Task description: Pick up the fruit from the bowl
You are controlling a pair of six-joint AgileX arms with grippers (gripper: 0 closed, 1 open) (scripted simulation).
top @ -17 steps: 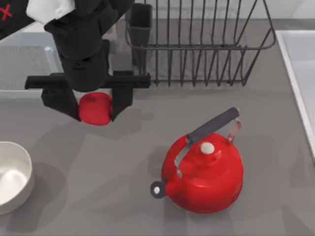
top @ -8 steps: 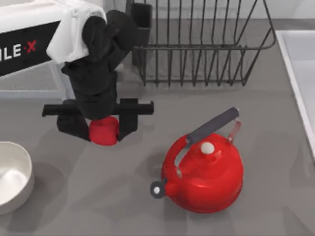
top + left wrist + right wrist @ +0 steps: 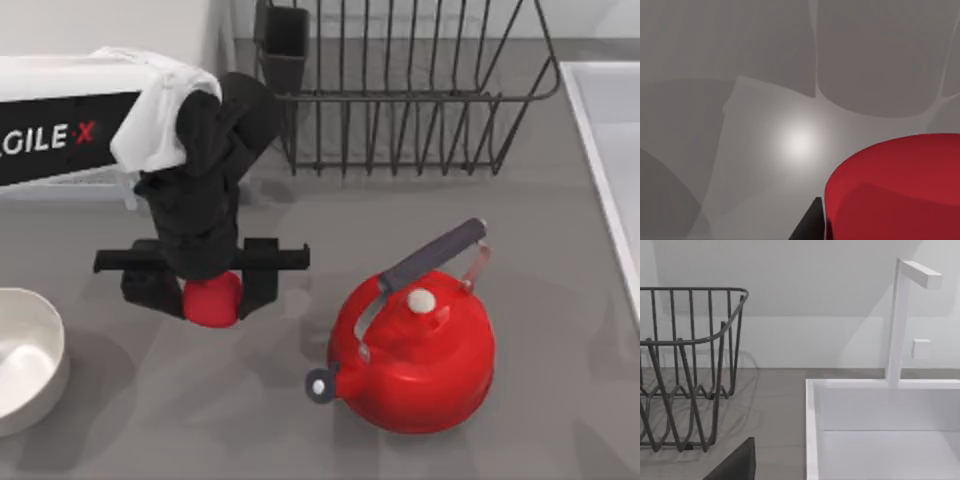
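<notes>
**Fruit's out of the bowl, we're mid-carry**

So our left gripper (image 3: 212, 296) has its jaws pinching the fruit (image 3: 211, 298), one black finger on each side, and it hangs over bare counter between the bowl (image 3: 40, 330) and the kettle (image 3: 412, 352). In the left wrist view the fruit (image 3: 895, 187) sits right up close with grey tabletop (image 3: 765, 90) beyond it. As we read it, the pickup itself is basically done; what's left is a hold or a set-down somewhere. Next move mostly calls for a steady pinch and staying off the kettle, which sits near on the right.

Containers: the bowl at the table's left edge looks empty, just a smooth pale inside. The dish rack (image 3: 420, 90) at the back has nothing in its wires, and its little dark cup (image 3: 287, 45) shows no contents we can make out. The right wrist view shows the sink basin (image 3: 880, 430), also bare.
</notes>
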